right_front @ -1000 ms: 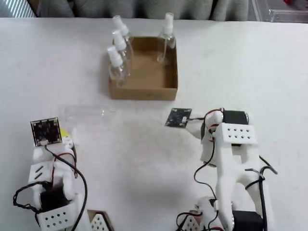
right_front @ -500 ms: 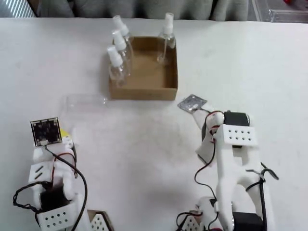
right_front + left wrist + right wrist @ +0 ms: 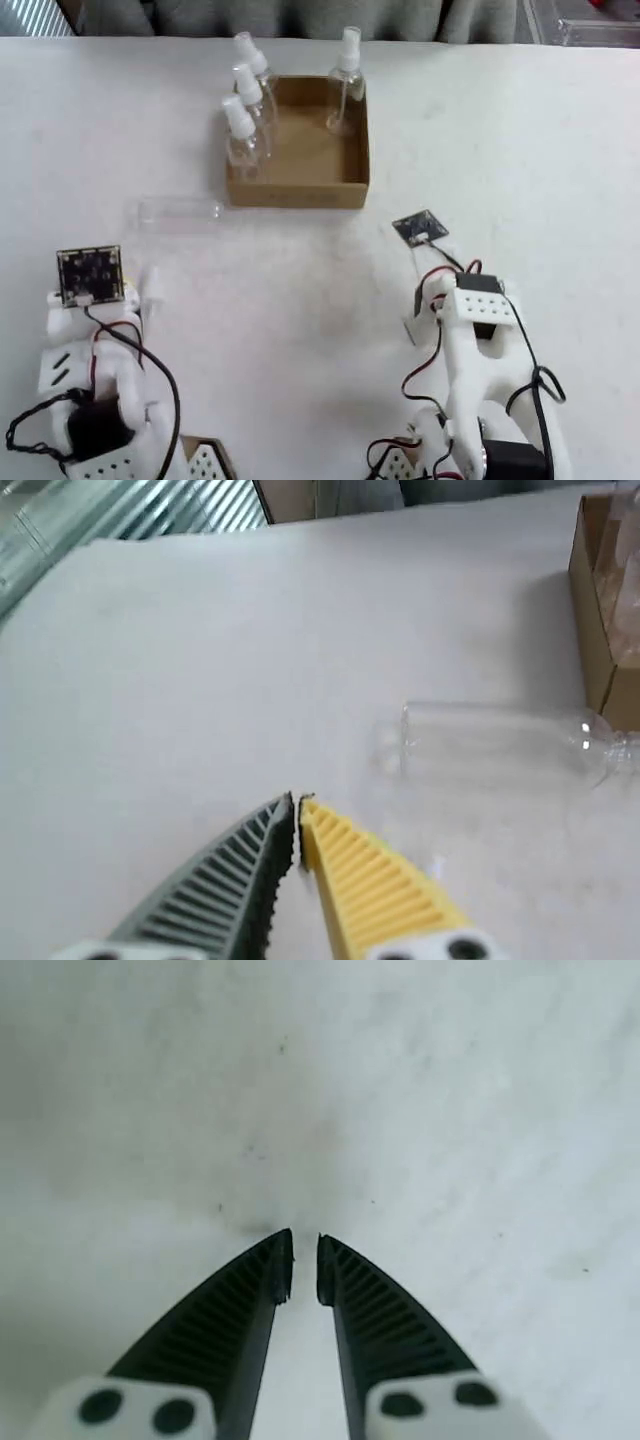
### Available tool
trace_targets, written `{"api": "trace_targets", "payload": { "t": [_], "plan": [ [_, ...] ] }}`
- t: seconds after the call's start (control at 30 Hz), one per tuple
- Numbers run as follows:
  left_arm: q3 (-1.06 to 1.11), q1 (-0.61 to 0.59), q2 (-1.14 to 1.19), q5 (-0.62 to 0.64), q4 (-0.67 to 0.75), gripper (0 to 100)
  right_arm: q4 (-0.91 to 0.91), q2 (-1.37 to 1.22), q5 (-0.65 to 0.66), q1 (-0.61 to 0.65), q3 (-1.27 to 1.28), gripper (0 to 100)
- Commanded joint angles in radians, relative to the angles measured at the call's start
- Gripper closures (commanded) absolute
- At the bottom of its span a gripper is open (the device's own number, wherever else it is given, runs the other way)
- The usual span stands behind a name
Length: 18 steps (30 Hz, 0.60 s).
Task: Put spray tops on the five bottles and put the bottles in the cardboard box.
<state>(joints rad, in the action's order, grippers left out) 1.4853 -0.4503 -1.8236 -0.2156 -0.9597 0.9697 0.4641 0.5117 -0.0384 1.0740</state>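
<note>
- High view had the box (image 3: 297, 192) at upper centre of the frame, on the white table (image 3: 520, 150).
- Four bottles (image 3: 250, 95) stood upright inside it, three down its left side and one in the far right corner, each with a spray top (image 3: 243, 45) on.
- The fifth bottle (image 3: 178, 211) lay on its side on the table, left of the box's front corner and just apart from it. Its neck pointed toward the box and looked bare, as far as I could tell.
- The count came to five bottles, four tops fitted, one box and two arms.
- The left gripper (image 3: 297, 815), seen in the left wrist view, had its grey and yellow fingers pressed together on nothing. It sat low and centre in that frame, with the lying bottle ahead toward the right.
- The right gripper (image 3: 303, 1260) had its black fingers drawn in to a thin slit, with nothing between them and bare table beneath.
- My read on handling was that the bottle was clear, thin-walled and empty, so very light. Being round and smooth, it would likely roll or skid at a nudge.
- A hard pinch could dent it, so a moderate squeeze seemed right.
- The best hold looked to be across the middle of the body, fingers square to its length. That would leave the neck free for a top.
</note>
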Motion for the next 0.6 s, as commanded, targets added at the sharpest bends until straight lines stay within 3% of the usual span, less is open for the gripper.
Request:
{"api": "trace_targets", "payload": {
  "t": [0.0, 0.13, 0.33, 0.57],
  "plan": [
    [-0.281, -0.008, 0.122, -0.043, -0.072, 98, -0.025, 0.022, -0.008, -0.022, 0.000, 98.1],
    [-0.566, -0.005, 0.441, -0.066, -0.115, 98, -0.027, 0.015, -0.006, -0.025, 0.005, 98.0],
    [-0.973, 0.042, 0.920, -0.296, -0.253, 98, -0.042, 0.015, -0.006, -0.027, 0.012, 97.9],
    [-1.120, 0.035, 1.178, -0.528, -0.287, 98, -0.054, 0.016, -0.006, -0.027, 0.026, 98.1]
  ]
}}
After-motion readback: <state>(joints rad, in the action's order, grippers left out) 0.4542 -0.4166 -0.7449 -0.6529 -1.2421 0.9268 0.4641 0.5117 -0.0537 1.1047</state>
